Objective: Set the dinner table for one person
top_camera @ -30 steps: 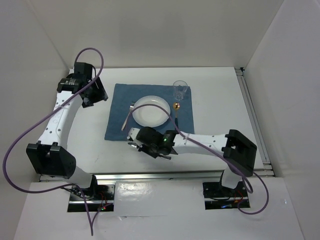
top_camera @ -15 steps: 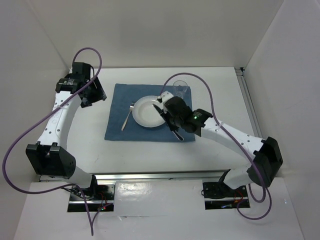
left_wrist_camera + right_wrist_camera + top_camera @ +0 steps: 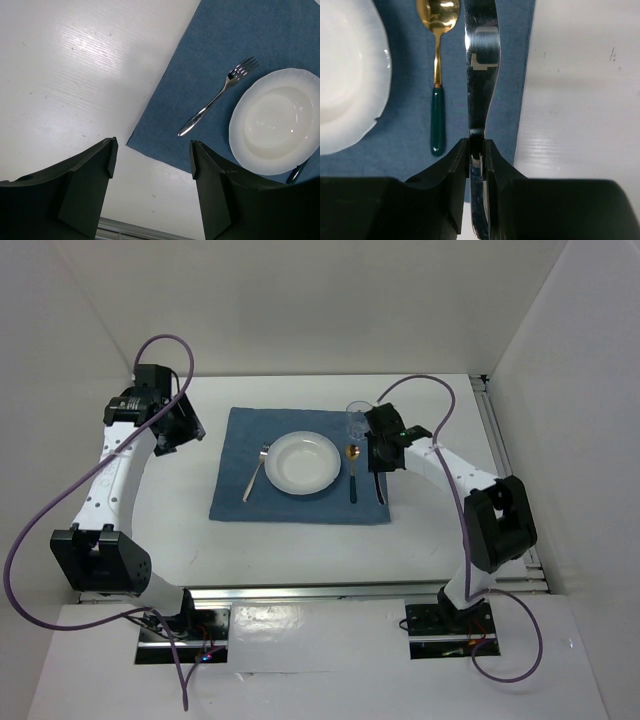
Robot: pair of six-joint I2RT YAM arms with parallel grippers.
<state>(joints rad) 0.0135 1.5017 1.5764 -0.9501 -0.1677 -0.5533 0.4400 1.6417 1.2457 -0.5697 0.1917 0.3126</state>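
On the white dinner table (image 3: 300, 540) lies a blue placemat (image 3: 235, 455) with a white plate (image 3: 302, 462) in its middle. A silver fork (image 3: 256, 472) lies left of the plate, and a gold spoon with a green handle (image 3: 353, 470) lies to its right. My right gripper (image 3: 382, 452) is over the mat's right edge. In the right wrist view it (image 3: 477, 145) is shut on a silver knife (image 3: 482, 60), parallel to the spoon (image 3: 437, 90). My left gripper (image 3: 175, 430) is open and empty (image 3: 152, 145) left of the mat.
A clear glass (image 3: 359, 420) stands at the mat's far right corner, close to my right gripper. White walls enclose the table on three sides. A metal rail (image 3: 505, 480) runs along the right edge.
My right arm swung from the near side of the plate, across it, to the mat's right edge, with the knife now beside the spoon. My left arm barely moved.
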